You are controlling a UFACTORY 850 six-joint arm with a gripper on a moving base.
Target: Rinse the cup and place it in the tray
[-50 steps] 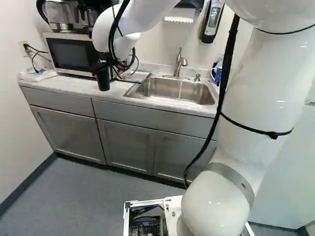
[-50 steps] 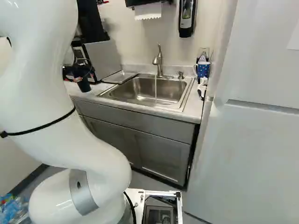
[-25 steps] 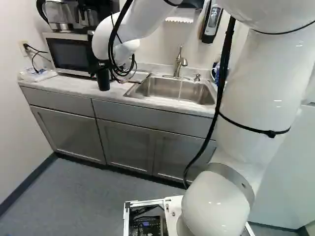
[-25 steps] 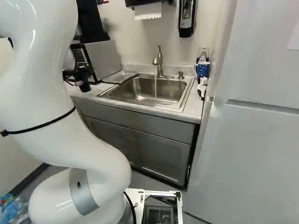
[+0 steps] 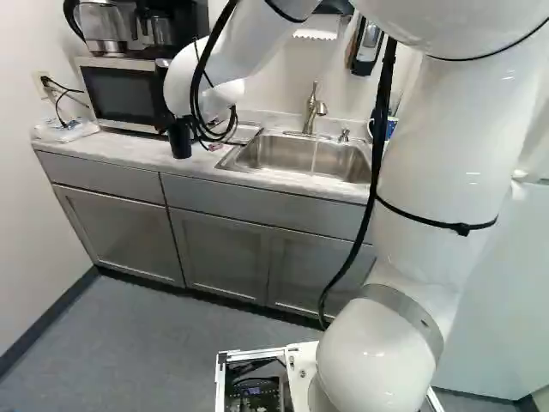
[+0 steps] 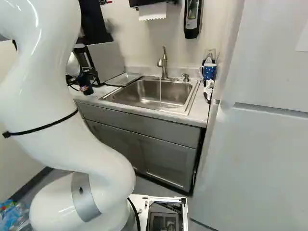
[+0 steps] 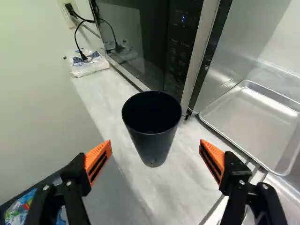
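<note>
Currently has hold of nothing in the black two-fingered gripper (image 6: 85, 73); spreads both orange pads (image 7: 99, 157) wide apart. Frames, ahead of and between those fingers, a dark, tapering, open-topped cup (image 7: 153, 143), upright on the pale marbled countertop (image 7: 101, 96) near the front corner of a silver-and-black microwave (image 7: 136, 40). Shows a shallow rectangular metal tray (image 7: 253, 124) lying between microwave and stainless-steel sink (image 6: 149, 94) in the right base view. Runs a thin stream of water (image 6: 160, 91) into that sink from the brushed-metal faucet (image 6: 164, 62).
</note>
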